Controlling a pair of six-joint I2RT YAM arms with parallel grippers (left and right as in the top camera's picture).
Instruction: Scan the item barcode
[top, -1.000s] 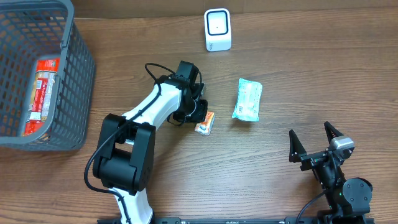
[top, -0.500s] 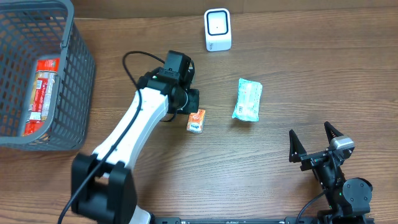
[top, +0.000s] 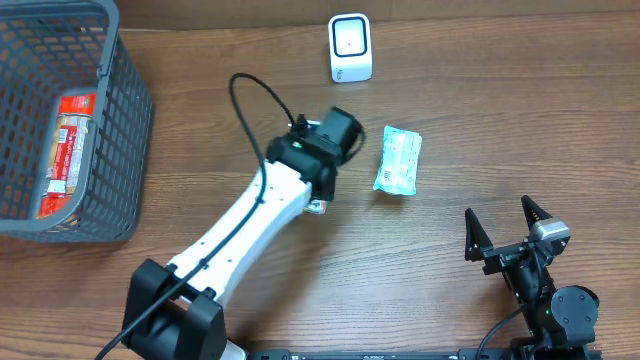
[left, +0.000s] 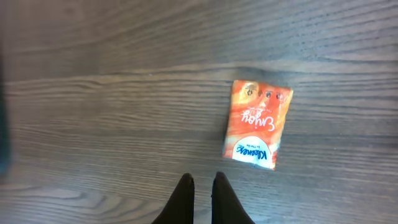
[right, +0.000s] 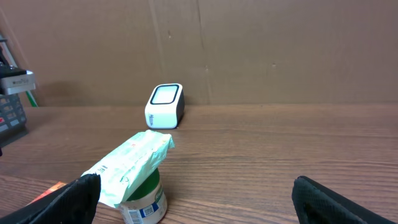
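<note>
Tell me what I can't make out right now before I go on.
Orange packet: left arm covers most of it overhead; left wrist shows no barcode on its upper face.
Green packet: print too small overhead; seen only at a slant in right wrist.
Red item: its label is too small to read overhead.

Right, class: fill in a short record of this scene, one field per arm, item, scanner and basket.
left arm: jaws shut, holding nothing
right arm: jaws wide open, holding nothing
orange tissue packet: flat on the table, apart from the left jaws
green-white pack: lying on a small round tub, right of the left arm
scanner: standing at the table's far side
basket: on the left, red packet inside
</note>
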